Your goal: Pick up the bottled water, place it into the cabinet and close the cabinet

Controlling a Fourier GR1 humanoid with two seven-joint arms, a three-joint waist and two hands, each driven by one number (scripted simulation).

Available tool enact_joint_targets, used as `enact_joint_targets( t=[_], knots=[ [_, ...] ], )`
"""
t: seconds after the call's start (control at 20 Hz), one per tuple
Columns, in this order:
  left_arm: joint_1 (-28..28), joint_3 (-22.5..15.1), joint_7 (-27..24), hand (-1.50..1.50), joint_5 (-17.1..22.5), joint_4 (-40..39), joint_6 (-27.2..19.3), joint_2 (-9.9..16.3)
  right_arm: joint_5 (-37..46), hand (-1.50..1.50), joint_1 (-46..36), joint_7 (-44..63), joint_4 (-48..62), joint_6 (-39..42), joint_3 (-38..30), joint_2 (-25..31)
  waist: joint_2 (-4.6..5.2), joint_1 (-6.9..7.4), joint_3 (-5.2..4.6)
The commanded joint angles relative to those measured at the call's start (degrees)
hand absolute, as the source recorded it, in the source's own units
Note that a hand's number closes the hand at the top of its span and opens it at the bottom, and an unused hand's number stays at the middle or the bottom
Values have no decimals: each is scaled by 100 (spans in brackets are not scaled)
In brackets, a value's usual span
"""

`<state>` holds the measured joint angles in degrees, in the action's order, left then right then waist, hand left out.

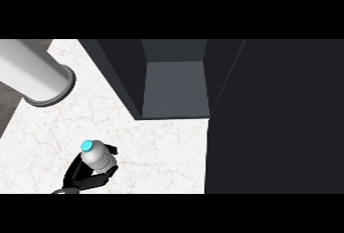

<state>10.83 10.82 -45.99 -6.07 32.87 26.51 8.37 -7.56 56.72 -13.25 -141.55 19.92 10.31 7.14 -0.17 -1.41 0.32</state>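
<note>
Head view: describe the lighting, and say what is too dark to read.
Head view: the marble counter is evenly bright; the open cabinet interior is dim grey; its door is near-black and featureless; the robot hand round the bottled water shows as a dark silhouette.

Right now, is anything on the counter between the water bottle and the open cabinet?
Nothing visible. The left hand holds the water bottle, and only bare counter lies between it and the open cabinet.

A small clear water bottle [98, 157] with a bright blue cap is held tilted above the pale marble counter, lower left of the dark open cabinet [173, 86], whose door stands ajar.
</note>
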Motion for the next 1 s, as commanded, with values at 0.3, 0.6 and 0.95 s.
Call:
enact_joint_targets(
  t=[0.3,0.6,0.95],
  knots=[
    [410,353,-238,150,668,-580,248,-434,13,-150,102,144,-383,-48,190,-71,29,26,-46],
    [164,868,-644,150,1140,-430,-681,-706,-218,-150,359,23,-519,41,-47,26,21,39,-43],
    [566,150,-503,150,1528,-168,-924,-823,-55,-150,-175,576,-529,-260,252,-146,22,104,-38]
  ],
)
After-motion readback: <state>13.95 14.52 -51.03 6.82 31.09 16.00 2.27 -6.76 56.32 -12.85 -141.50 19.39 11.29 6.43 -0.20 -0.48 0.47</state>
